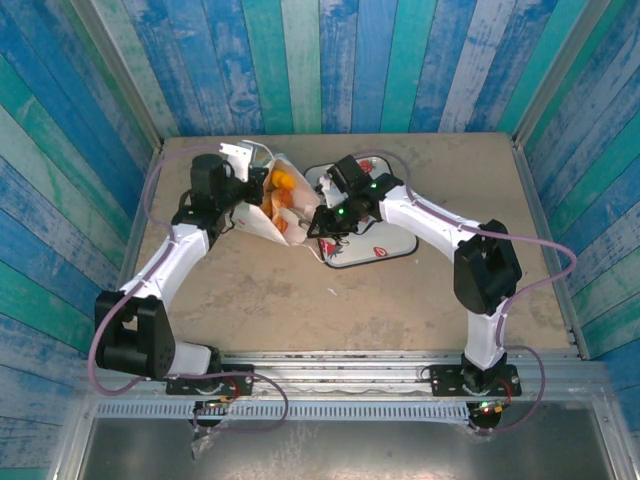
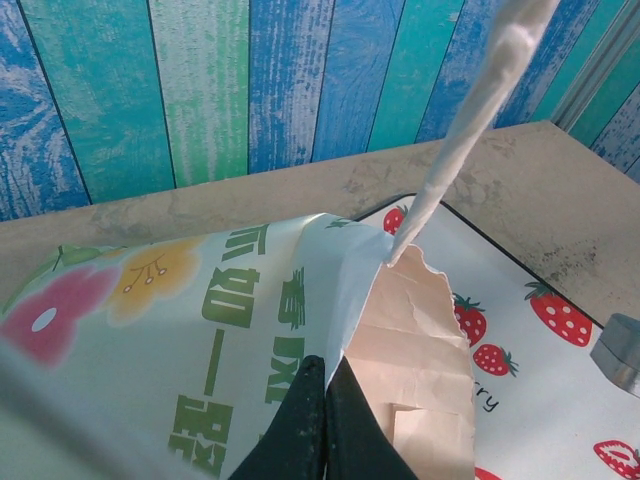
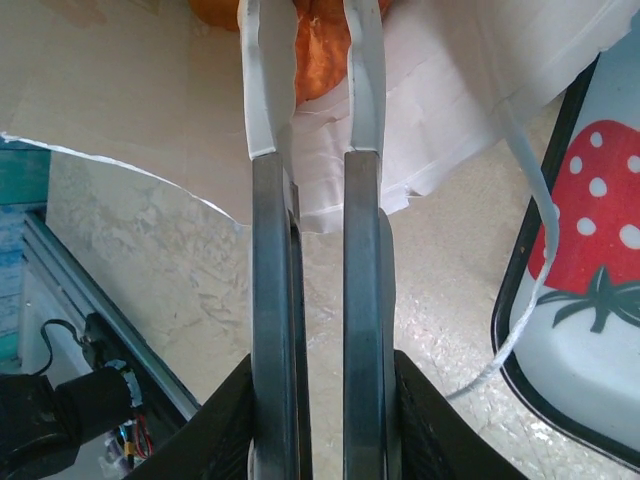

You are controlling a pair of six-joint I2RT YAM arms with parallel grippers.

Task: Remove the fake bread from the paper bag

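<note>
Left pincer [image 2: 325,425] pinched tight on bag [image 2: 200,320] rim, propping mouth open. Right pincer [image 3: 318,200] narrow, clamping tongs [image 3: 365,80]. Tong tips sit either side of bread [image 3: 320,50] inside bag. Step: grabbing. Next: I squeeze firmer, draw out toward tray [image 3: 600,300].

Left claw [image 2: 325,385] pinched on paper bag [image 2: 200,330] rim, handle [image 2: 470,130] slanting upward, strawberry tray [image 2: 545,385] beyond, perhaps tongs [image 2: 622,352] at right

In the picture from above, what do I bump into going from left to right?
Left arm → paper bag → strawberry tray → right arm's black elbow.
</note>
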